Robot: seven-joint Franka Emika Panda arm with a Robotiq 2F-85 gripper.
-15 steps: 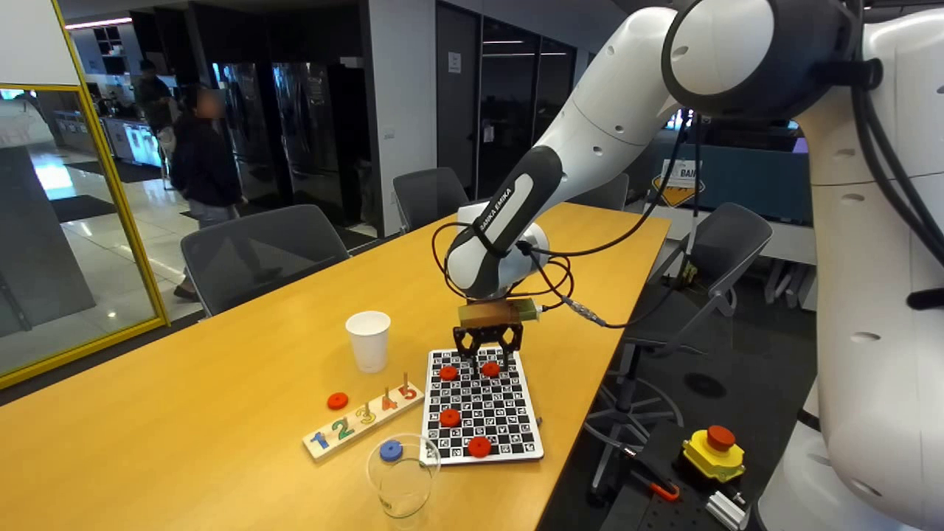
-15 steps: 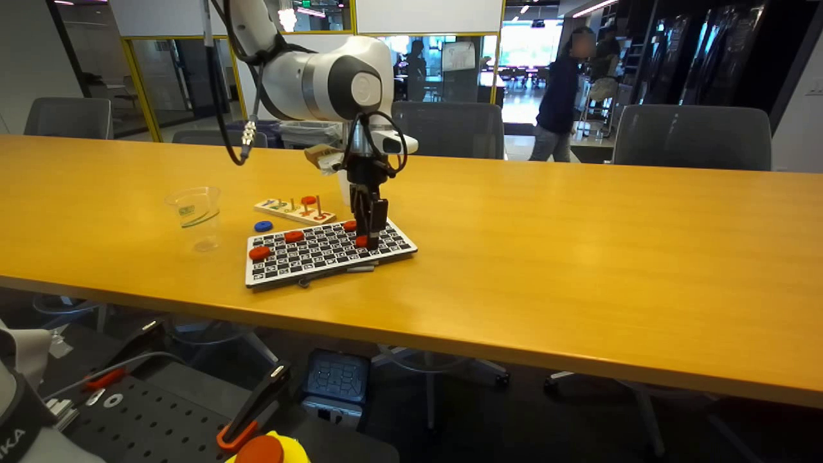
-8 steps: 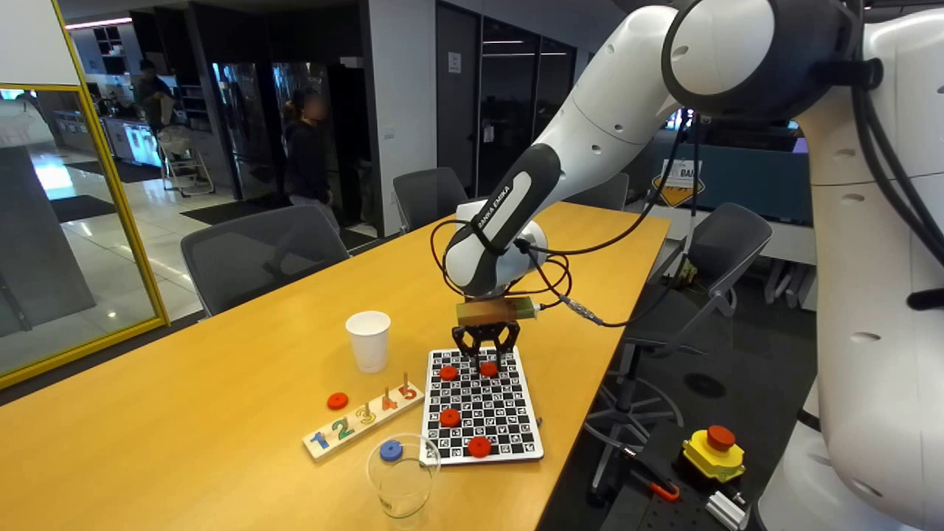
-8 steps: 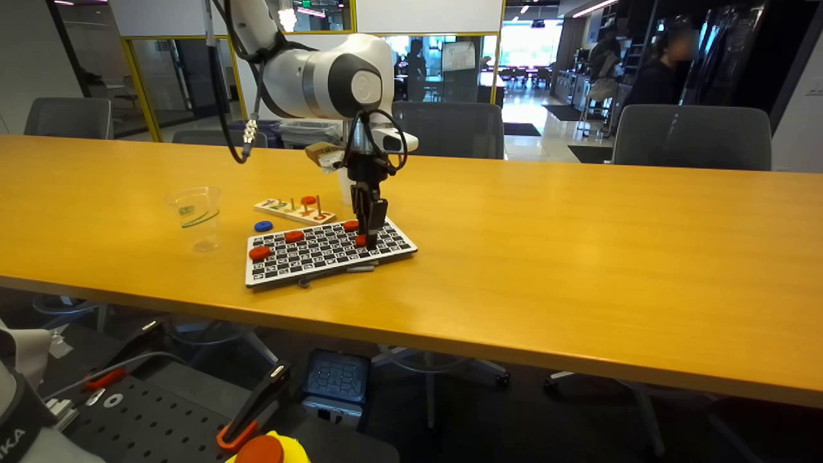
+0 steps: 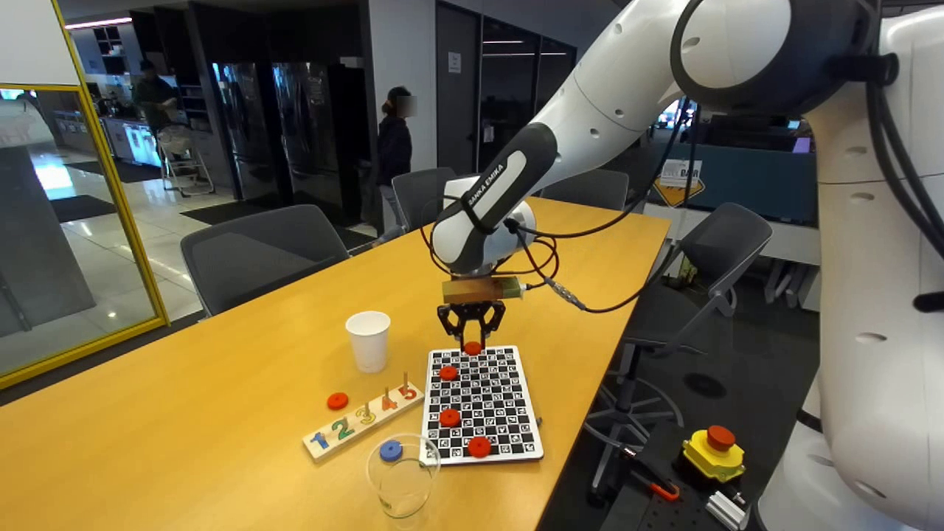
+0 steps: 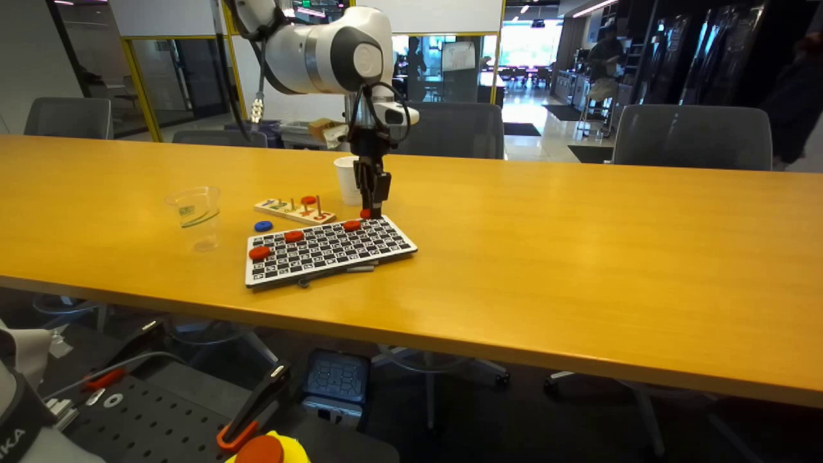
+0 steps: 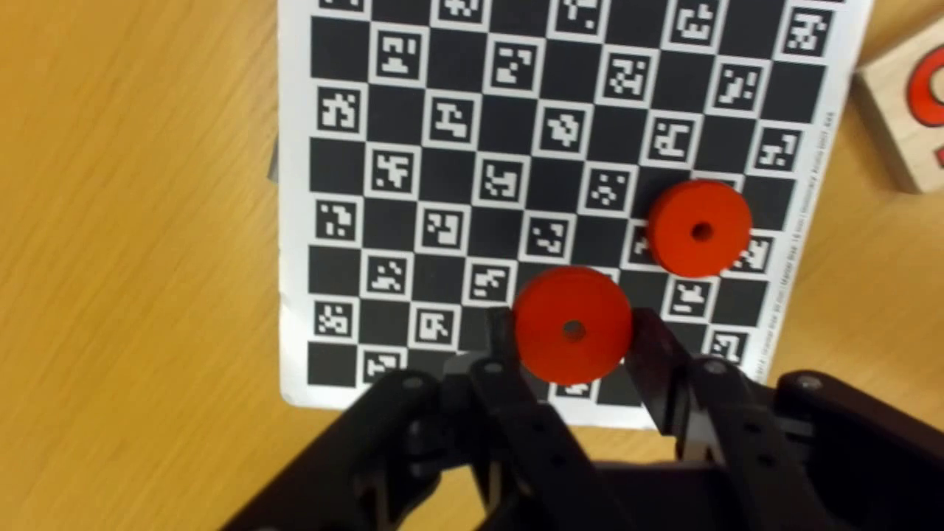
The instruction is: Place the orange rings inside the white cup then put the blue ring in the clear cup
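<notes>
My gripper (image 7: 573, 346) is shut on an orange ring (image 7: 573, 310) and holds it flat above the checkered board; it also shows in both exterior views (image 5: 473, 343) (image 6: 371, 211). Three more orange rings lie on the board (image 5: 448, 373) (image 5: 450, 418) (image 5: 479, 447), and one lies on the table (image 5: 338, 400). The white cup (image 5: 369, 343) stands upright beyond the board; the gripper partly covers it in an exterior view (image 6: 346, 183). The blue ring (image 6: 263, 226) lies on the table near the upright clear cup (image 6: 199, 218). The cups' insides are not clearly visible.
The checkered board (image 5: 483, 402) lies under the gripper's side of the table. A wooden number strip with upright pegs (image 5: 361, 426) lies between the board and the loose ring. Chairs (image 5: 262, 254) stand along the table (image 5: 221, 413).
My gripper has shut on the orange ring and lifted it off the board. It has moved up and toward the white cup's side. A person has walked past in the background.
</notes>
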